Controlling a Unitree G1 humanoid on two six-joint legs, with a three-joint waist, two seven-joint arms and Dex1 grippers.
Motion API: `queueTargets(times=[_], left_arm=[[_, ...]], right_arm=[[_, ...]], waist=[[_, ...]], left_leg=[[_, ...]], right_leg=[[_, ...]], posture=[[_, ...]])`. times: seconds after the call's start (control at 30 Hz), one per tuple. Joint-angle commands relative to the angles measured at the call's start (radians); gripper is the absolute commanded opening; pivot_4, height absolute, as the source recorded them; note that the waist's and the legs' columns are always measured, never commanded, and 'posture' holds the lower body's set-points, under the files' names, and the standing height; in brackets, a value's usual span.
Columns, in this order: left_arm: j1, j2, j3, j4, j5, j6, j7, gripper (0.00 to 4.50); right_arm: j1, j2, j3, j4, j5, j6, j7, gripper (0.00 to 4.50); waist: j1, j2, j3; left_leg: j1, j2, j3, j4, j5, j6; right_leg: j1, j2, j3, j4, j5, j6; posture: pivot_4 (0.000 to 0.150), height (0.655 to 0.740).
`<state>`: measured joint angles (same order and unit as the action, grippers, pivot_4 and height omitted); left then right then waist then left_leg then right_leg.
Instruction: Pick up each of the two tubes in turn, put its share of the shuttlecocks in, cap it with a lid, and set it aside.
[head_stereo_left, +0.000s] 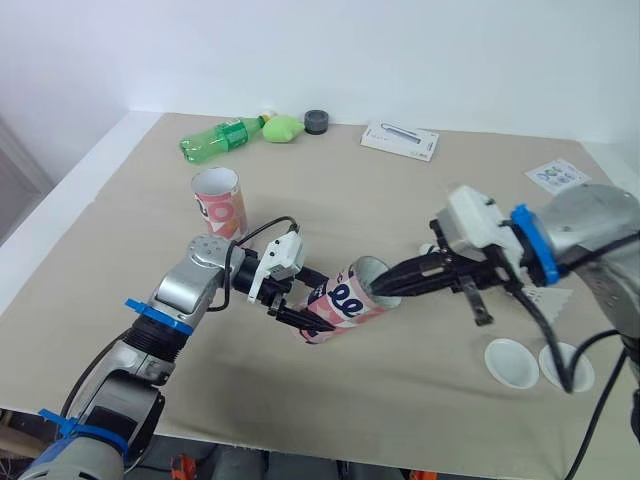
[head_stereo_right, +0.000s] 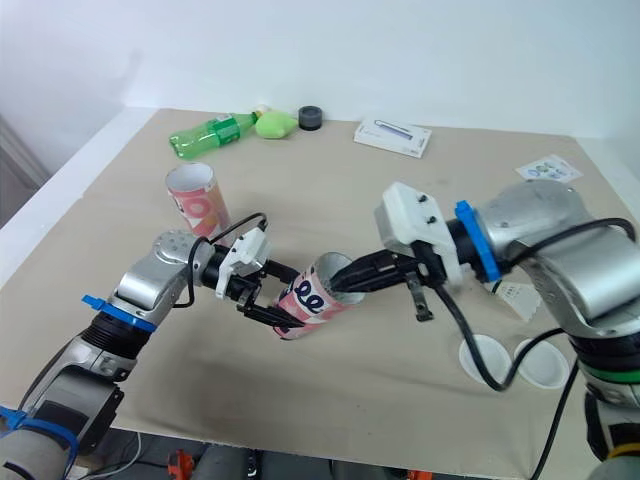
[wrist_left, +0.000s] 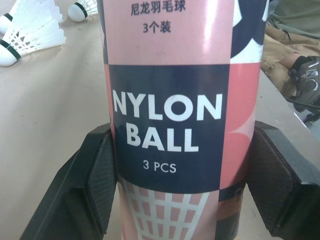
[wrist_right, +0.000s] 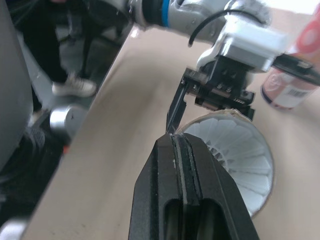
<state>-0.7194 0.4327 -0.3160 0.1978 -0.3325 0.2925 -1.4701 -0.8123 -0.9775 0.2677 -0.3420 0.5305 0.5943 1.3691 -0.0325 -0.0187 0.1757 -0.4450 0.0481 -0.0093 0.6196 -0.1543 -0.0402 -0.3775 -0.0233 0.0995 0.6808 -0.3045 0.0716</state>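
Left eye view: my left jaws clamp the tilted tube (head_stereo_left: 338, 303) over the worktop (head_stereo_left: 400, 200), right jaws shut at its mouth, a shuttlecock (wrist_right: 235, 145) inside; both lids (head_stereo_left: 510, 362) and second tube (head_stereo_left: 219, 203) untouched.

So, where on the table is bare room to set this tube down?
Bare cloth lies between the standing tube and the white box, and at the near edge between the held tube and the lids. It is crowded around the lids and shuttlecock.
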Motion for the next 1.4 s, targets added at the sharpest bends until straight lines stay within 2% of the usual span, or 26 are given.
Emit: queueTargets(times=[0.03, 0.33, 0.67, 0.97, 1.2, 1.4], left_arm=[[-0.013, 0.002, 0.005, -0.015, 0.004, 0.012, 0.007, 3.23], [-0.008, 0.009, 0.006, -0.035, 0.006, 0.021, 0.011, 3.23], [-0.009, 0.010, 0.012, -0.050, 0.000, 0.040, 0.023, 3.23], [-0.007, 0.010, 0.015, -0.049, -0.003, 0.039, 0.023, 3.23], [0.000, 0.010, 0.019, -0.052, -0.011, 0.036, 0.022, 3.23], [0.016, -0.006, 0.042, -0.064, -0.035, 0.027, 0.043, 3.23]], right_arm=[[-0.069, 0.032, 0.054, 0.047, -0.091, -0.069, 0.061, 0.08], [-0.093, 0.104, 0.201, 0.109, -0.268, -0.209, 0.170, 0.08], [-0.128, 0.208, 0.218, 0.152, -0.305, -0.207, 0.209, 0.08], [-0.150, 0.168, 0.086, 0.127, -0.190, -0.100, 0.219, 0.08], [-0.086, 0.064, -0.025, 0.031, -0.079, 0.003, 0.200, 0.08], [-0.034, 0.003, -0.210, 0.009, 0.017, 0.084, 0.108, 0.08]], waist=[[0.000, 0.000, 0.000], [0.000, 0.000, 0.000], [-0.001, 0.000, 0.000], [0.000, 0.000, 0.000], [0.000, 0.000, 0.000], [0.000, 0.000, 0.000]], left_leg=[[0.000, 0.000, 0.000, 0.000, 0.000, 0.000], [0.000, 0.000, -0.001, 0.000, 0.000, 0.000], [0.000, 0.000, -0.002, 0.001, 0.000, 0.000], [0.000, 0.000, -0.002, 0.001, 0.000, 0.000], [-0.001, 0.000, -0.002, 0.001, 0.000, 0.000], [-0.001, 0.000, -0.002, 0.001, 0.000, 0.000]], right_leg=[[0.000, 0.000, 0.000, 0.000, 0.000, 0.000], [-0.001, 0.000, -0.001, 0.001, 0.001, -0.001], [0.000, 0.001, -0.001, 0.002, 0.003, -0.005], [0.000, 0.001, -0.002, 0.002, 0.003, -0.005], [0.000, 0.001, -0.002, 0.002, 0.003, -0.005], [-0.001, 0.001, -0.002, 0.002, 0.003, -0.005]], posture=[[0.150, 0.7203], [0.150, 0.7203], [0.150, 0.7203], [0.150, 0.7203], [0.150, 0.7203], [0.150, 0.7203]])
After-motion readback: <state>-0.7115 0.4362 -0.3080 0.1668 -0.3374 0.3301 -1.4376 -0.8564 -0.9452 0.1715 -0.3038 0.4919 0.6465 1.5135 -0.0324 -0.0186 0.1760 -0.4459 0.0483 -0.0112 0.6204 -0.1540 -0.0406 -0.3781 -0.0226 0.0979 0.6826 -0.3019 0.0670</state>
